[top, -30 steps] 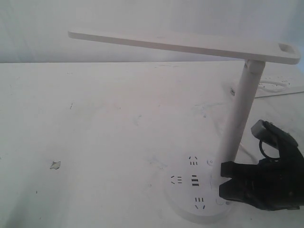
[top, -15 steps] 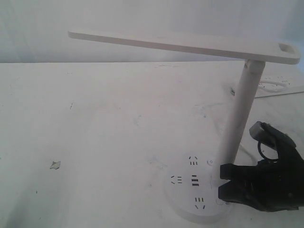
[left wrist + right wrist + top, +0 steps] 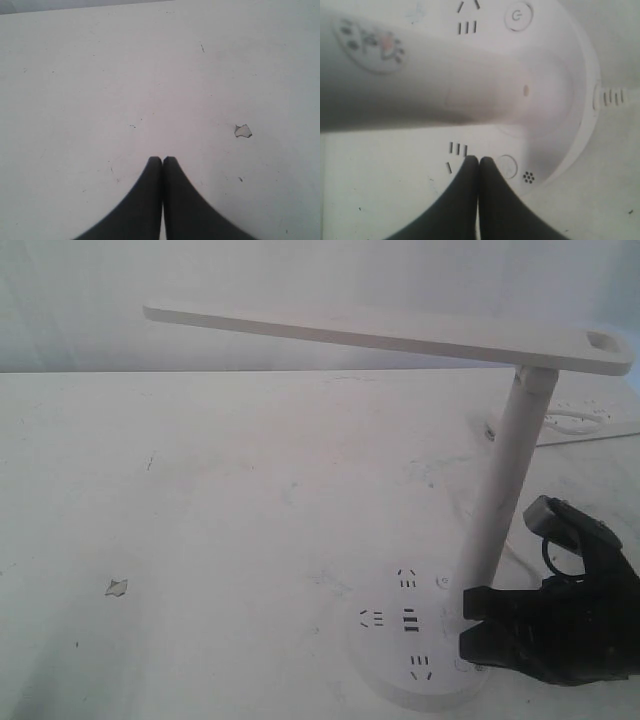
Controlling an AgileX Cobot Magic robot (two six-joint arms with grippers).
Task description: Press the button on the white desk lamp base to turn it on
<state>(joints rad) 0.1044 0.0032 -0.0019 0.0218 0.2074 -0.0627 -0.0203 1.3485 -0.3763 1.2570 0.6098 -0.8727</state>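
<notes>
Our right claw (image 3: pixel 479 160) is pinched shut and holds nothing. The button (image 3: pixel 509 164) sits just beside its tips, on the white desk lamp base (image 3: pixel 560 100). It looks small and hard, so we think a gentle push on its middle is enough. Our left claw (image 3: pixel 162 159) is shut and empty too.

It looks like a robot test room: a scuffed white tabletop (image 3: pixel 220 490) and a plain white wall (image 3: pixel 300 280) behind.
</notes>
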